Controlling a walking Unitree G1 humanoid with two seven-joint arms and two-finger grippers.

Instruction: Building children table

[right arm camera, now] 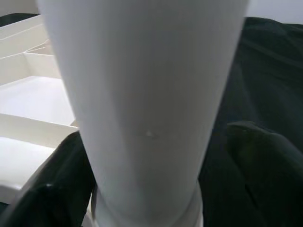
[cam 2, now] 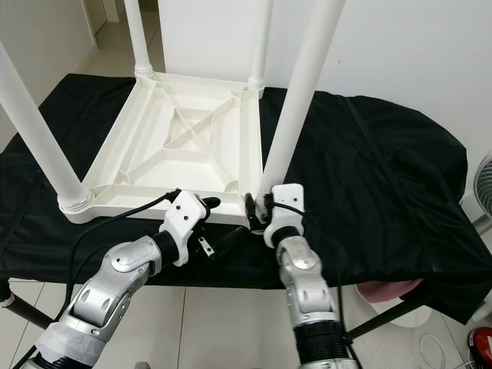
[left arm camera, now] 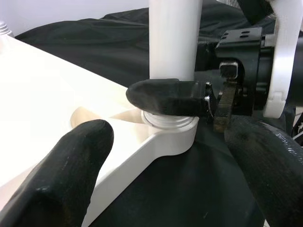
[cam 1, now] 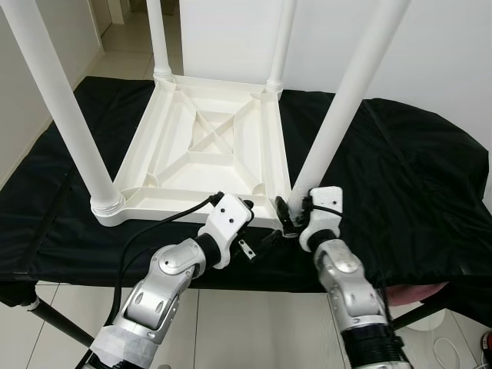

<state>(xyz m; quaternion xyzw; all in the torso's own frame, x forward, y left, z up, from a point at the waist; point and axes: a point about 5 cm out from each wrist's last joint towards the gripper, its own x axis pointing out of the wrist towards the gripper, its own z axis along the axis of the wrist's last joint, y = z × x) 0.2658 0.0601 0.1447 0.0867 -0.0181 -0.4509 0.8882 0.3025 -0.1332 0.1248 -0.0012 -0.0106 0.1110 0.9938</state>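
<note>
Here, a white plastic children's table [cam 1: 207, 146] lies upside down on a black cloth [cam 1: 400, 184] that covers a low surface, with its ribbed underside facing up and four white legs rising from its corners. The near right leg [cam 1: 346, 100] stands in its socket at the near right corner of the table, and the near left leg [cam 1: 61, 115] is seated in the near left corner, while two more legs stand at the far corners. The right gripper [cam 1: 286, 217] is at the base of the near right leg, and in the right wrist view its two black fingers [right arm camera: 52, 189] sit one on each side of the leg [right arm camera: 142, 109], open around it just above the threaded collar. The left gripper [cam 1: 244, 231] hovers just to the near left of that same corner, close beside the right gripper; in the left wrist view its fingers [left arm camera: 61, 170] are spread apart and hold nothing, with the edge of the table [left arm camera: 52, 118] and the base of the leg [left arm camera: 173, 38] between and beyond them. A black cable runs from the left wrist down past the near edge of the cloth. White tiled floor [cam 1: 254, 323] shows below the surface.
</note>
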